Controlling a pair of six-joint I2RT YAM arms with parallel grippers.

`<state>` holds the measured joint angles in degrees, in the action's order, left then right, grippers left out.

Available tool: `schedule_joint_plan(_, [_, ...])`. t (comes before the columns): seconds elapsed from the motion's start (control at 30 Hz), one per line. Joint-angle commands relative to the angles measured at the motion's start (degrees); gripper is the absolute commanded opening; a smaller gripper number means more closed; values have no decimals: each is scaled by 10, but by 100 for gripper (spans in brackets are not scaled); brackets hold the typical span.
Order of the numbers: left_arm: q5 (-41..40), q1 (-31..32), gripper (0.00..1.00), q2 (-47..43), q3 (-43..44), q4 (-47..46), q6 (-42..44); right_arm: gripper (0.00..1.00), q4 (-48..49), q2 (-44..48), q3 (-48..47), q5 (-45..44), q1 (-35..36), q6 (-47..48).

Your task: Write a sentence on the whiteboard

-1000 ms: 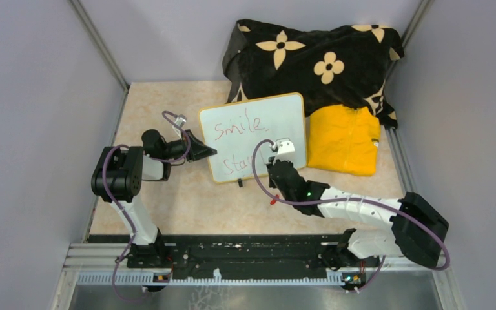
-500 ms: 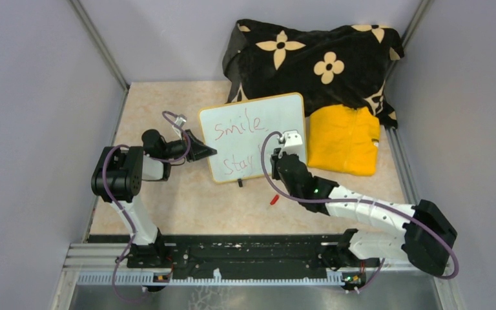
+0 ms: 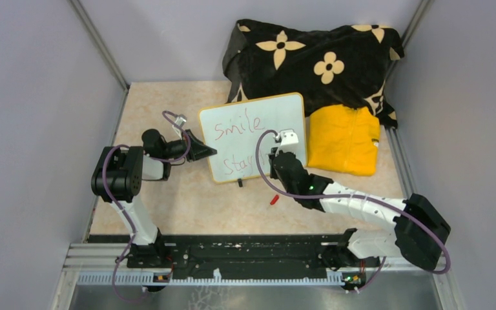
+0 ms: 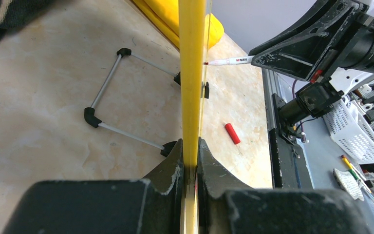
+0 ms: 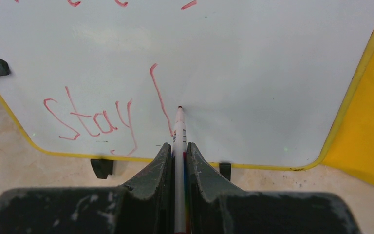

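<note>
The pale stone-patterned table [image 3: 181,200] sits between grey walls, with a dark flowered blanket [image 3: 310,58] heaped at the far side and a folded yellow cloth [image 3: 345,139] in front of it. The whiteboard [image 3: 232,147] stands near the middle of the table, propped on a thin wire stand [image 4: 108,87] and two small black feet, its right edge just beside the yellow cloth. It looks light and stiff, and its glossy face is probably slippery, so pen pressure could push it back or slide it. The frame edge is the sensible place to hold it, and the left claw [image 4: 191,165] is clamped shut on the left edge of that yellow frame. The right claw [image 5: 177,148] is closed around a slim marker [image 5: 179,129] partway down the barrel. The smooth barrel could twist if pressed hard. The tip sits at the board face, just right of a long red stroke. The sentence [image 5: 90,119] so far reads "smile" above "stay", plus that one stroke. Blank white runs from the tip to the right frame, enough room for a short word, though the rounded lower corner and the cloth crowd the far end. A red cap [image 3: 274,199] lies on the bare table just in front of the board, near the right arm
</note>
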<state>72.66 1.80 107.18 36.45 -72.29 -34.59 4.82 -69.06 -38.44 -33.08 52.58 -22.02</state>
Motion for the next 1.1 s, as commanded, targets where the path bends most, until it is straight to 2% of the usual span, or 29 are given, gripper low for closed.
schedule_joint_plan(0.0, [-27,12,0,18,-5,53,45,0,30,-6,-30,6,-6,7])
schedule_joint_plan(0.57, [-26,12,0,18,-4,54,44,0,27,-20,-21,38,-7,-10])
schedule_joint_plan(1.07, [-29,12,0,18,-2,60,45,0,-9,15,4,-11,-10,-15])
